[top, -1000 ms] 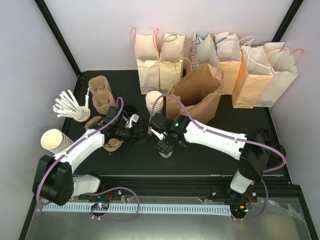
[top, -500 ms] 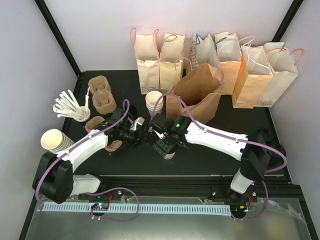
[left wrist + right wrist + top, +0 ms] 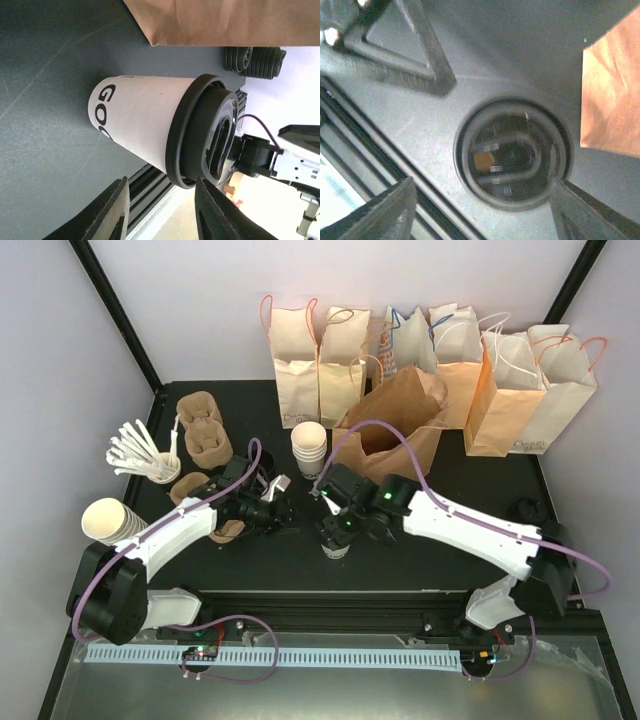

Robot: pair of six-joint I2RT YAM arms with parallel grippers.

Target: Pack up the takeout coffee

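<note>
The takeout coffee (image 3: 337, 546), a small white paper cup with a black lid, stands upright on the black table near the front edge. My right gripper (image 3: 336, 526) hovers right above it, open; in the right wrist view the lid (image 3: 512, 152) lies between and below the spread fingers (image 3: 387, 212), untouched. My left gripper (image 3: 284, 502) is open to the cup's left; in the left wrist view the cup (image 3: 145, 130) stands just beyond the open fingertips (image 3: 120, 202). The open brown paper bag (image 3: 395, 425) stands behind the cup.
A row of paper bags (image 3: 430, 350) lines the back wall. Stacks of white cups (image 3: 309, 448) (image 3: 105, 520), cardboard cup carriers (image 3: 200, 430) and white stirrers (image 3: 140, 452) lie at the left. A stack of black lids (image 3: 530, 510) sits at the right.
My right gripper has risen off the cup and its arm has swung rightward. My left gripper moved right toward the cup and now holds near it.
</note>
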